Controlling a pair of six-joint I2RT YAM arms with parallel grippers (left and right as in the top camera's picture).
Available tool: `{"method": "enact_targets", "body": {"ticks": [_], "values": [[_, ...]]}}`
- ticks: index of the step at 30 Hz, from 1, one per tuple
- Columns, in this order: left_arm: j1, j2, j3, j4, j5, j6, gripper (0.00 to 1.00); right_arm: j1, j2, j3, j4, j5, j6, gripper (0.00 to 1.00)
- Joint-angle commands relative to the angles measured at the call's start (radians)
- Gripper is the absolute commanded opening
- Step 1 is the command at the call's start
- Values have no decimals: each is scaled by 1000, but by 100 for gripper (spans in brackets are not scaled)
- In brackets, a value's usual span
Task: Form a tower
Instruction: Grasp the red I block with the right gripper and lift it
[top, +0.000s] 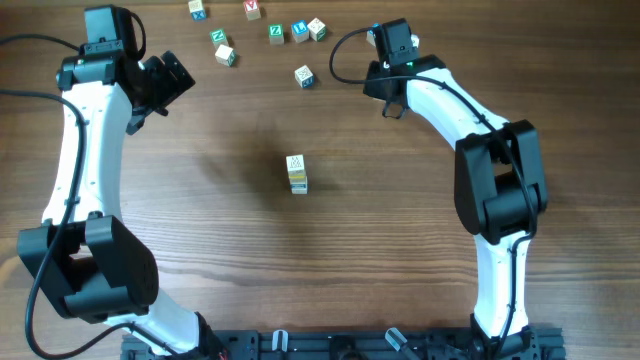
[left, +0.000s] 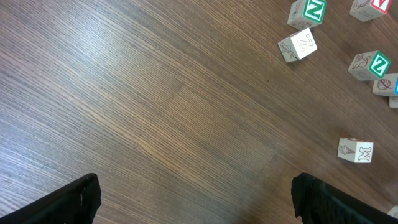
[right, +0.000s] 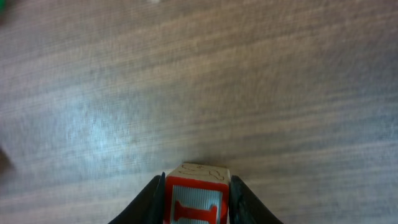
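Tabletop (top: 300, 260): dark wood grain.
Left arm (top: 75, 160): along the left edge.
Right arm (top: 490, 170): right side, reaching toward the far edge.
Left gripper (left: 199, 208): fingers (left: 74, 199) spread wide, holding nothing, over bare wood near the far left corner.
Right gripper (right: 196, 199): fingers (right: 152, 200) clamped on a red cube (right: 194, 213).
Tower (top: 296, 173): mid-tabletop, upright, well apart from both grippers.
Loose cubes (top: 277, 32): scattered along the far edge, with green, blue and red letters.
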Motion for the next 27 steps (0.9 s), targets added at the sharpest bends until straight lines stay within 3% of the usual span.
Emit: {"method": "enact_targets", "body": {"ticks": [1, 4, 5, 12, 22, 27], "values": [[2, -20, 14, 0, -6, 8, 100, 0, 32, -29, -108, -145, -55, 30], [2, -20, 14, 0, -6, 8, 100, 0, 31, -28, -193, -301, -50, 29], [2, -20, 14, 0, -6, 8, 100, 0, 24, -25, -238, -322, -39, 23], [2, -20, 14, 0, -6, 8, 100, 18, 7, -25, -383, -464, -3, 24], [2, -20, 14, 0, -6, 8, 100, 183, 7, -25, -563, -414, -11, 37], [2, -20, 14, 0, -6, 8, 100, 208, 7, -25, -571, -358, 39, 40]]}}
